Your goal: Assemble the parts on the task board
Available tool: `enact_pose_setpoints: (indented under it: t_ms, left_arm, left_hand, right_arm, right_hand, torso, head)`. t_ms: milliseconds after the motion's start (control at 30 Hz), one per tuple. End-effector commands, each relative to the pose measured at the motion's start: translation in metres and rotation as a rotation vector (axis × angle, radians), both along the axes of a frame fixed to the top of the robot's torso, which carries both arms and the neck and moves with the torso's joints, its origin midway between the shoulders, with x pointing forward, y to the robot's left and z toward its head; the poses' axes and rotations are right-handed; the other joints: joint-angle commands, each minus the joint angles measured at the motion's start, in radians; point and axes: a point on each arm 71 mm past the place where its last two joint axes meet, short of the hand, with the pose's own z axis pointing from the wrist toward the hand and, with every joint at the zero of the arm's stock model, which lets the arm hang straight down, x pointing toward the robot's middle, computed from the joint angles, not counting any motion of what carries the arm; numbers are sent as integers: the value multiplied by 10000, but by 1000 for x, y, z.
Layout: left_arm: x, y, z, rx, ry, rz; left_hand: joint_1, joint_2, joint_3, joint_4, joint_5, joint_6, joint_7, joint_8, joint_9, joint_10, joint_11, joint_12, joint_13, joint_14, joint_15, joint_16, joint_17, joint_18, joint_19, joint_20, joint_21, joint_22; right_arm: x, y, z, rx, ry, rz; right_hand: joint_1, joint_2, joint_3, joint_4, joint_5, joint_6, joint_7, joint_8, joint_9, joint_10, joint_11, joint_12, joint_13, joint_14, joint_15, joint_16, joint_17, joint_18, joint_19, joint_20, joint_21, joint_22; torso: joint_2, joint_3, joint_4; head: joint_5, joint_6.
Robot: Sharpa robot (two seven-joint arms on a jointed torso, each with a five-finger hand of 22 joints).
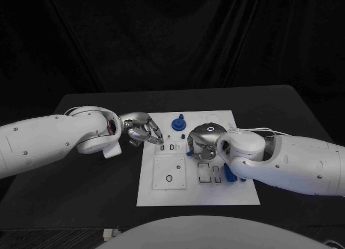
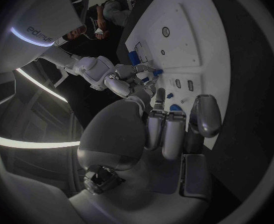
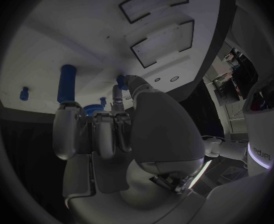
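Observation:
The white task board (image 1: 161,194) lies mid-table. My left hand (image 1: 142,132) hovers at the board's left edge with its fingers (image 2: 168,134) side by side, the thumb apart and nothing in them. My right hand (image 1: 202,140) is bent down over the board's middle. Its thumb and a finger meet on a small blue part (image 3: 121,79), also seen at its fingertips (image 2: 156,72). A blue gear-like part (image 1: 178,123) stands at the board's far edge between the hands. A blue cylinder (image 3: 66,82) and a small blue peg (image 3: 24,93) stand nearby on the board.
Another blue piece (image 1: 231,174) lies on the board beside my right forearm. Rectangular recesses (image 1: 204,173) and a raised plate with an oval hole (image 1: 168,178) take up the board's near half. Small slots (image 1: 166,148) lie by my left fingertips.

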Motion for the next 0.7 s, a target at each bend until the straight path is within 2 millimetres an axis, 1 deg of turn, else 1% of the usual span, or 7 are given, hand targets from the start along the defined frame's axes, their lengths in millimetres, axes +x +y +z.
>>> enact_pose_setpoints:
  t_ms: [33, 133, 367, 433, 567, 700]
  left_arm:
    - [-1, 0, -1, -133, 60, -105]
    - [-2, 1, -2, -135, 79, -81]
    - [-2, 3, -4, -128, 107, -29]
    - [-2, 5, -5, -119, 110, 1]
    - [-1, 6, -5, -100, 109, 55]
    - [-1, 7, -6, -84, 119, 77]
  left_hand:
    - [97, 16, 8, 47, 71, -72, 7, 39, -16, -60, -7, -63, 1042, 397, 19, -65, 1701, 126, -58, 18, -57, 58]
    - [117, 24, 13, 54, 76, -74, 6, 46, -17, -66, -7, -74, 1030, 392, 19, -69, 1694, 127, -61, 18, -62, 59]
    - [123, 27, 14, 57, 78, -73, 6, 51, -17, -67, -7, -77, 1027, 389, 19, -72, 1690, 127, -63, 18, -65, 58]
    - [123, 27, 14, 57, 78, -73, 6, 51, -17, -67, -7, -77, 1027, 389, 19, -72, 1690, 127, -63, 18, -65, 58]
    - [127, 29, 14, 63, 78, -71, 7, 55, -17, -90, -7, -106, 996, 391, 19, -70, 1693, 128, -64, 18, -67, 59]
    - [129, 31, 14, 66, 79, -70, 7, 58, -17, -102, -8, -123, 979, 389, 19, -72, 1690, 128, -65, 18, -68, 59]
  right_arm:
    - [-1, 3, 5, 805, -503, 231]
    - [-2, 3, 8, 1141, -682, 304]
    - [-6, 3, 16, 1500, -1372, 661]
    - [-8, 5, 22, 1360, -1974, 1094]
    - [-10, 11, 34, 933, -3180, 2087]
    - [-12, 20, 42, 315, -4523, 3361]
  right_hand:
    - [148, 59, 174, -143, -62, 195, -77, 155, 169, 1041, -80, 34, 2632, 1029, -99, 30, 2634, -76, 98, -75, -24, 2021]
    - [149, 19, 383, -280, -76, 329, -124, 297, 314, 1041, -121, 34, 2632, 1029, -138, 30, 2634, -81, 105, -112, -4, 2027]
    - [139, 10, 438, -309, -96, 350, -136, 333, 357, 1041, -133, 34, 2632, 1029, -151, 30, 2634, -89, 121, -123, 30, 2038]
    - [138, 8, 444, -312, -98, 348, -137, 334, 360, 1041, -132, 34, 2632, 1029, -153, 30, 2634, -94, 131, -125, 51, 2044]
    - [106, -13, 482, -317, -126, 292, -139, 318, 375, 1041, -132, 34, 2632, 1029, -166, 30, 2634, -100, 142, -135, 76, 2053]
    - [-18, -61, 587, -301, -198, 184, -215, 282, 422, 1041, -206, 34, 2632, 1029, -188, 30, 2634, -139, 217, -156, 233, 2102]
  torso:
    - [1, -1, 7]
    - [0, -5, 3]
    - [-1, -3, -3]
    - [-1, -2, -5]
    - [-5, -2, -15]
    - [-5, -6, -2]
  head:
    - [19, -2]
    - [62, -2]
    - [209, -2]
    - [251, -2]
    - [255, -2]
    - [236, -2]
